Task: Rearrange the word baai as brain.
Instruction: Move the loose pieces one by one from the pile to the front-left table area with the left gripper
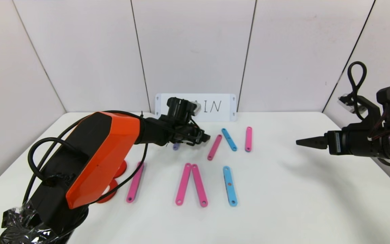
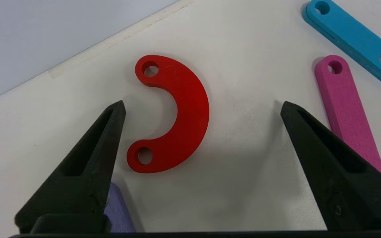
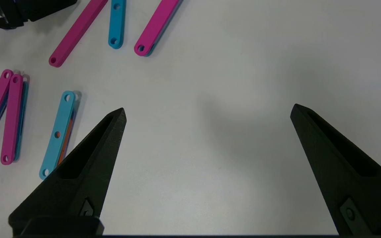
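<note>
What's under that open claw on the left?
Under the open left gripper a red curve lies flat on the table, untouched. A purple bar pokes out beneath one finger; the rest of it is covered.

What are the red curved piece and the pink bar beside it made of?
The flat red C-curve strip looks like matte moulded or cut plastic: uniform colour, faint surface scuffs, no glare, clean round end holes. The pink straight bar shows the same dull, slightly grainy finish, likely the same plastic. Dense foam can't be ruled out.
</note>
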Motion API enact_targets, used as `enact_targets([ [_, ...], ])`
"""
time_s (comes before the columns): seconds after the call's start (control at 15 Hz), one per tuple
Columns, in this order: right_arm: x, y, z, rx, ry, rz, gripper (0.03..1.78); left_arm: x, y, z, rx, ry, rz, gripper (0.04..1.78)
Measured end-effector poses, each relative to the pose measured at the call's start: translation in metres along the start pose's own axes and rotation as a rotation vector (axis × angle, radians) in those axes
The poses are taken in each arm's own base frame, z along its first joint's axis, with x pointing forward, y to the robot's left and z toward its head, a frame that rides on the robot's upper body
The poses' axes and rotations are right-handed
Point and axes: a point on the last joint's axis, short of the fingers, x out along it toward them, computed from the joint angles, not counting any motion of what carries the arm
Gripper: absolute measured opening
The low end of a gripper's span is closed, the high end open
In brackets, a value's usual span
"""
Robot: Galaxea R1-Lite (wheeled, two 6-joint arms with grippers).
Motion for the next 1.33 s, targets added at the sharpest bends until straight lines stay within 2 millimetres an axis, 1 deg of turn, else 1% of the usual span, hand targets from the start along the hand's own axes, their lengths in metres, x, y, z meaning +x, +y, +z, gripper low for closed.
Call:
enact_targets([
  [0.13,0.000,0.000,0.000,0.001,0.001,0.000,1.74,0.000,0.000,-0.001,0.000,0.002,0.001,1.43],
  [0.2,0.000,0.000,0.000,0.001,0.001,0.000,1.74,0.000,0.000,-0.001,0.000,0.003,0.002,1.30],
  [0.47,0.000,0.000,0.000,0.001,0.001,0.000,1.74,0.000,0.001,-0.001,0.000,0.005,0.004,0.58],
  [0.53,0.000,0.000,0.000,0.001,0.000,0.000,1.74,0.000,0.001,-0.001,-0.001,0.005,0.003,0.43],
  [0.6,0.000,-0.001,0.000,0.001,-0.002,-0.001,1.74,0.001,0.001,-0.002,-0.001,0.005,0.003,0.34],
  [0.73,0.000,-0.001,0.000,0.001,-0.002,-0.002,1.74,0.000,0.001,-0.001,-0.001,0.004,0.003,0.29],
  [1.0,0.001,-0.001,0.000,0.003,0.001,-0.006,1.74,-0.002,0.001,0.000,-0.002,0.005,0.004,0.29],
  [1.33,0.002,-0.002,0.000,0.003,0.003,-0.005,1.74,-0.015,0.001,0.011,-0.001,-0.012,0.008,0.29],
])
